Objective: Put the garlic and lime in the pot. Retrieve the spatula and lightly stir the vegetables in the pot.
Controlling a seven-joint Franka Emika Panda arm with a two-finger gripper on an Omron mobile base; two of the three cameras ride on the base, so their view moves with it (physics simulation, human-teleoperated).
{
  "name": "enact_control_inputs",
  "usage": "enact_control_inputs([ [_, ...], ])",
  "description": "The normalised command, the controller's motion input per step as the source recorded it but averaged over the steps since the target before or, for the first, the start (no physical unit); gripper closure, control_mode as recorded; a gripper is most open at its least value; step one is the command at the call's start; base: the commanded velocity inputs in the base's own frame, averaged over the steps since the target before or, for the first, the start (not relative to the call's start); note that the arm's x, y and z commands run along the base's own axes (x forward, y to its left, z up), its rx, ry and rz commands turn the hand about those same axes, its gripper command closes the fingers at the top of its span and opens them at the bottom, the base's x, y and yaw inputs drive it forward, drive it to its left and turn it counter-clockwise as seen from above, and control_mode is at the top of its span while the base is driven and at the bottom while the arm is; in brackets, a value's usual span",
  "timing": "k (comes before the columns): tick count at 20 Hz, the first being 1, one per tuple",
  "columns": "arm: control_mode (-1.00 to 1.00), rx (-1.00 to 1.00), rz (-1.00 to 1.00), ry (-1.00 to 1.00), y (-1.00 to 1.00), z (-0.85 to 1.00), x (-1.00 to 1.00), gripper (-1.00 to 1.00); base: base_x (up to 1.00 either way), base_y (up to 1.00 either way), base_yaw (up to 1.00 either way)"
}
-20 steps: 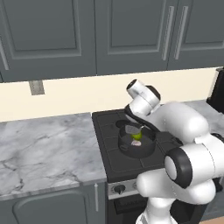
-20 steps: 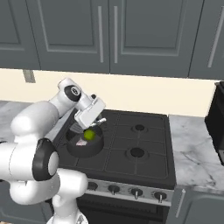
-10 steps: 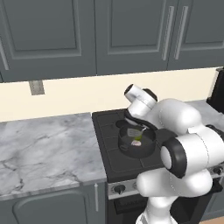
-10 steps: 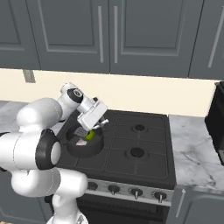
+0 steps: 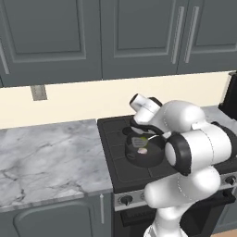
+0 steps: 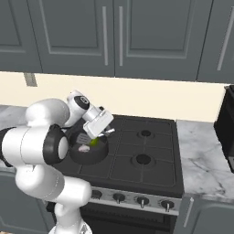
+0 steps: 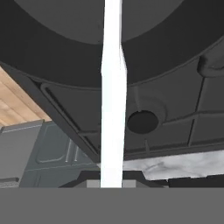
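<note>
Over pot [image 6: 87, 153] on stove: fingers [image 6: 106, 133] clenched on spatula [image 6: 83, 138], blade inside w/ garlic [image 6: 84, 148] & lime [image 6: 94, 142].

Dark grey pot [image 6: 87, 155] holds a pinkish-white garlic [image 6: 84, 148], yellow-green lime [image 6: 94, 142] and grey-bladed spatula [image 6: 83, 138].

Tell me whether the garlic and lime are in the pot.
Both in: the pale garlic and green lime lie inside the pot beside the spatula blade.

Arm folded forward, wrist tilted, claw [image 6: 109, 131] clamped shut.
</note>
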Motion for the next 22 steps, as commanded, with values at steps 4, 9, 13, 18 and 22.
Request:
enact_control_inputs([
  [4, -1.00, 0.00, 0.00, 0.00, -0.04, 0.02, 0.00, 1.00, 0.00, 0.00, 0.00],
  [9, -1.00, 0.00, 0.00, 0.00, -0.30, 0.10, 0.00, 1.00, 0.00, 0.00, 0.00],
  [13, -1.00, -0.01, 0.00, 0.01, -0.37, -0.01, 0.00, 1.00, 0.00, 0.00, 0.00],
  [18, -1.00, -0.03, 0.00, 0.08, 0.13, -0.01, 0.00, 1.00, 0.00, 0.00, 0.00],
  [22, -1.00, -0.08, 0.00, 0.12, 0.06, -0.13, 0.04, 1.00, 0.00, 0.00, 0.00],
])
